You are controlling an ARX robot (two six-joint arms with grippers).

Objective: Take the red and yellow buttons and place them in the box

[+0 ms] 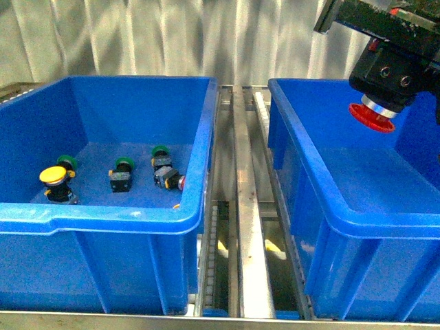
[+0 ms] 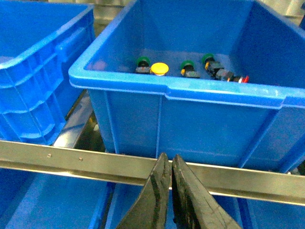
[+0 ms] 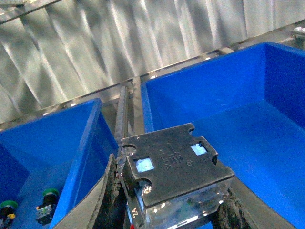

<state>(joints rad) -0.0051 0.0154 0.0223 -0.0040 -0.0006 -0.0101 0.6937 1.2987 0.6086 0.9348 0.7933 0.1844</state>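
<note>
My right jaws clamp the red mushroom-cap switch [image 1: 372, 117] by its flat dark body, over the deep blue plastic crate [image 1: 309, 158]. It's light, rigid, slick. My left jaws are pinched together, empty; the yellow-cap switch [image 2: 159, 68] is ahead.

Right gripper [image 3: 171, 200] clamps push-button switch [image 3: 174, 164], dark blocky body facing camera, over blue box [image 3: 271, 138]. Second blue crate [image 3: 52, 143] alongside holds green-capped switches [image 3: 46, 202].

Right gripper [image 1: 386, 69] high, gripping red button [image 1: 372, 117]; left gripper [image 2: 170, 161] fingers [image 2: 159, 193] together.
</note>
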